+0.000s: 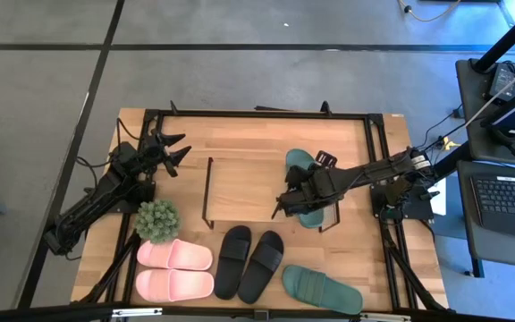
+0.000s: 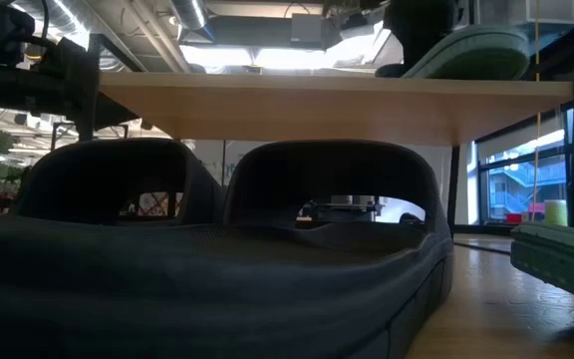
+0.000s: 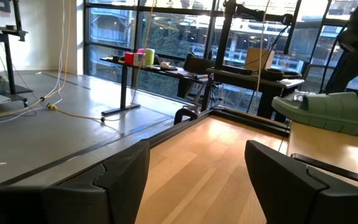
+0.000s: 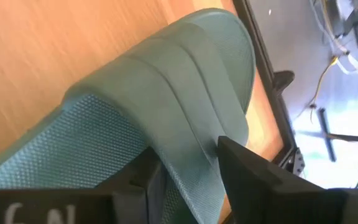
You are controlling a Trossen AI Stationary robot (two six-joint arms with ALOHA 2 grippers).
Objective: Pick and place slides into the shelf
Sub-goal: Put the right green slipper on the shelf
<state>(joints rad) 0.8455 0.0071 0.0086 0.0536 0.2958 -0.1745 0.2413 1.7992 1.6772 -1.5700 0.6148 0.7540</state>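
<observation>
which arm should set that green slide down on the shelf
The right one. Its hand is already letting go of the green slide's strap at the shelf's right end. The left hand sits open and empty at the table's far left, away from it.

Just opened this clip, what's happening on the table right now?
The right gripper is letting go of a dark green slide at the right end of the shelf, the slide resting on its top board. The left gripper waits open near the table's back left. The other green slide, the black pair and the pink pair lie in front, beside a small plant.
</observation>
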